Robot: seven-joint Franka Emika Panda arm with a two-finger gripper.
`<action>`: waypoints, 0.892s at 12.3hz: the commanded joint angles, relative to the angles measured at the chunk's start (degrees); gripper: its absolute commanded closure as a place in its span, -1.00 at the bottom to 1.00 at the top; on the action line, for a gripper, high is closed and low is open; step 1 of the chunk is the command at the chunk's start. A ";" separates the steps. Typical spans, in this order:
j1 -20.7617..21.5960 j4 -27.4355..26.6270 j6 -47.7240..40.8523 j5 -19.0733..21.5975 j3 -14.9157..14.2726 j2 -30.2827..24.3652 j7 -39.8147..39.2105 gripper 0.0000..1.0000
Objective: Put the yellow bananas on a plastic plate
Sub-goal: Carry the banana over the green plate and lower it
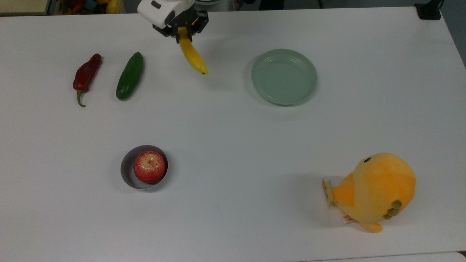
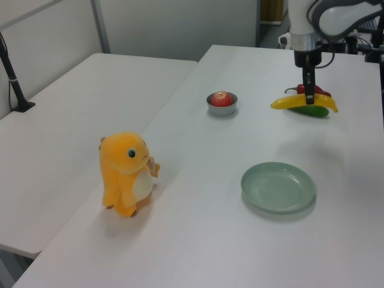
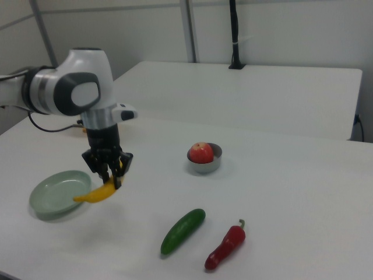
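Gripper (image 1: pixel 185 32) clamped on banana (image 1: pixel 193 56) around its middle | banana off the table, hanging to top view's left of plate (image 1: pixel 284 76) | plate bare, cucumber (image 1: pixel 129 75) further left

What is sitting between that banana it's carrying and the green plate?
Nothing: the top view shows bare white table between the banana and the plate.
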 commanded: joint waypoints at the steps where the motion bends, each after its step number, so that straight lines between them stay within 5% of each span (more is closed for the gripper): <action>1: 2.38 6.67 -8.66 2.83 1.36 -0.24 4.89 1.00; 6: 2.39 10.38 -9.99 3.63 10.22 -0.15 16.12 1.00; 11: 2.56 9.24 -8.15 4.51 15.78 2.13 29.04 1.00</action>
